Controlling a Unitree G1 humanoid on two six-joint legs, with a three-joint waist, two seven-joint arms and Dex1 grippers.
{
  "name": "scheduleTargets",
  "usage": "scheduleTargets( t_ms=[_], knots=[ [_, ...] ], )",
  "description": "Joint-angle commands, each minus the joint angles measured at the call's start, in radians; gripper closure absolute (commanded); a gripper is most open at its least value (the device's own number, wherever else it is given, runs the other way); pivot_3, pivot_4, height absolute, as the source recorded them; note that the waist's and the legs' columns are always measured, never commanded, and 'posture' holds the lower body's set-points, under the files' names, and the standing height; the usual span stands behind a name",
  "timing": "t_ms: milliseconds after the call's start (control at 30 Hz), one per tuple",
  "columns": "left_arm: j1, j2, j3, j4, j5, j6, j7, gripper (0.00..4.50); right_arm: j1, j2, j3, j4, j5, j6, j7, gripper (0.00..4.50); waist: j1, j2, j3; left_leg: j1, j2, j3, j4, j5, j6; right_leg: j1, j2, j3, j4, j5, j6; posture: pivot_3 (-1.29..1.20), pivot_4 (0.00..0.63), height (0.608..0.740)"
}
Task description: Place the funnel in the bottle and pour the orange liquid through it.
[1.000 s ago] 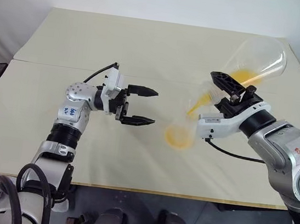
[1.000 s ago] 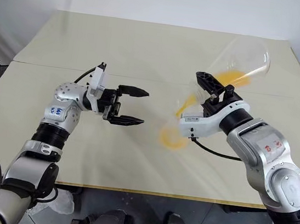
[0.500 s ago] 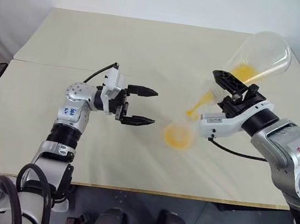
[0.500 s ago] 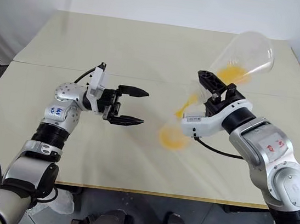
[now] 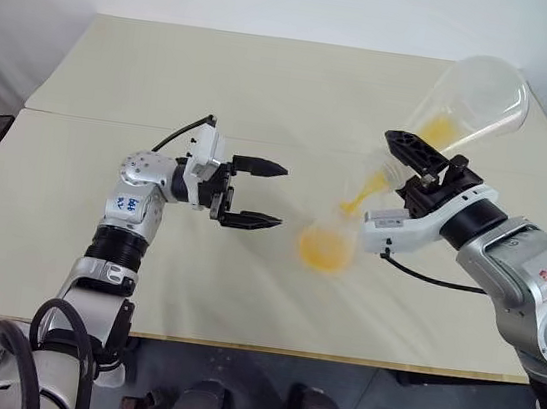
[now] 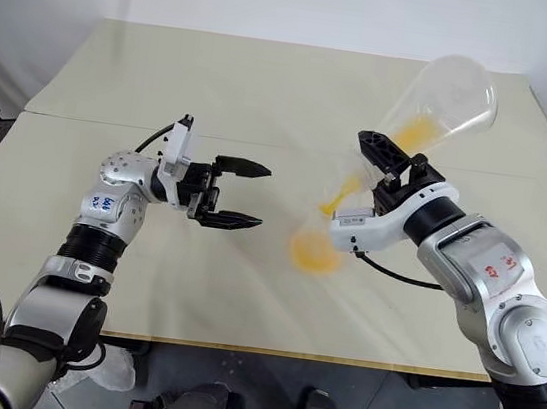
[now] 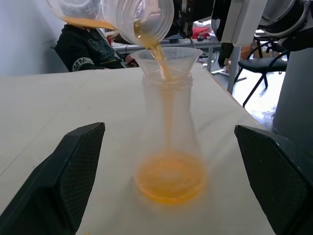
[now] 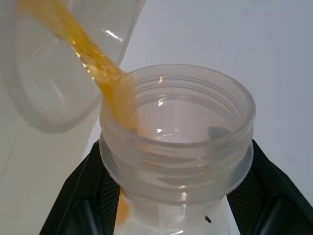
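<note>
On the desk my right pincer grips a big tilted flask by its neck. My left pincer waits wide open. Near the middle of the desk stands the bottle, funnel in it, catching the orange liquid.

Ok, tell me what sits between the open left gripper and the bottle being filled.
Nothing. In the left eye view only bare table separates the left gripper from the bottle. The left wrist view shows that gap too, with the funnel seated in its neck.
</note>
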Motion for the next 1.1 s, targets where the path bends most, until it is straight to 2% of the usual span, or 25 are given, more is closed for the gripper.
scheduleTargets(
  t_ms=[33,1100],
  knots=[
    [-0.027,0.005,0.016,-0.002,-0.005,-0.01,-0.001,0.0,-0.013,-0.004,-0.046,-0.021,-0.036,0.002,-0.002,2.05,0.0,0.0,0.0,0.0,0.0,0.0,0.0,0.0,0.0,0.0,0.0,0.0,0.0,0.0,0.0,0.0,0.15,0.74],
    [-0.047,-0.006,0.01,0.024,-0.001,-0.018,-0.007,0.0,0.007,0.022,-0.058,-0.046,-0.071,-0.025,-0.012,2.05,0.0,0.0,0.0,0.0,0.0,-0.001,0.003,0.0,0.0,0.0,0.0,0.0,0.003,0.0,0.0,0.0,0.15,0.74]
  ],
)
